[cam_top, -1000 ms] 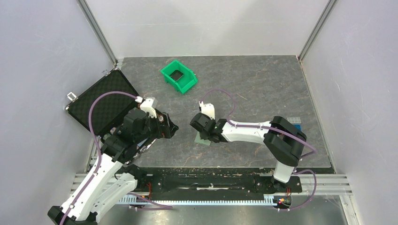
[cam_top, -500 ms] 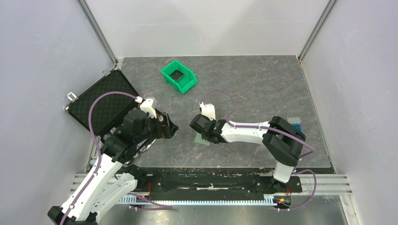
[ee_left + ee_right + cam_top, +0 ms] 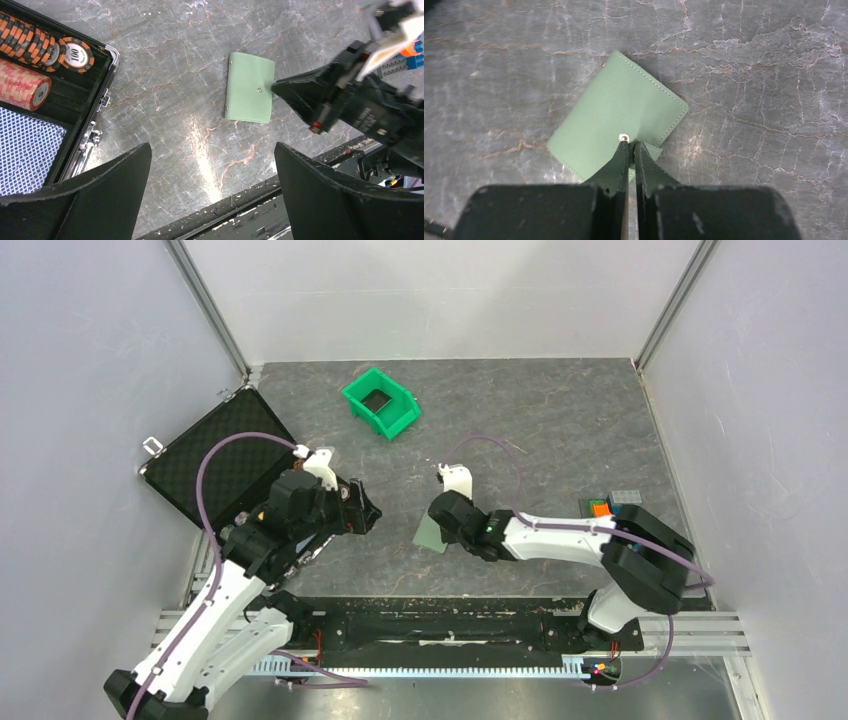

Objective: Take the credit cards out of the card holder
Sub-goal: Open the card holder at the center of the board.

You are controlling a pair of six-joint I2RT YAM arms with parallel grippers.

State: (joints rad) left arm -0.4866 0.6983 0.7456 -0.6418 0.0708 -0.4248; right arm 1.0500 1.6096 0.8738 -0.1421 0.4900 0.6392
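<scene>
Card holder (image 3: pixel 619 120), pale green and folded shut, lies flat on the grey marbled table (image 3: pixel 749 60), between the two arms and near the front edge. The right gripper (image 3: pixel 630 146) is at its edge. The two black fingers are pressed almost together, with their tips at the metal snap where the small tab folds over. Whether the tab is pinched between them cannot be told. Opposite, the left gripper (image 3: pixel 212 200) hangs above the table with its jaws spread wide, holding nothing. Beside that arm an open black case (image 3: pixel 220 450) holds stacked poker chips (image 3: pixel 30 45), and a green bin (image 3: pixel 380 403) stands farther back.
</scene>
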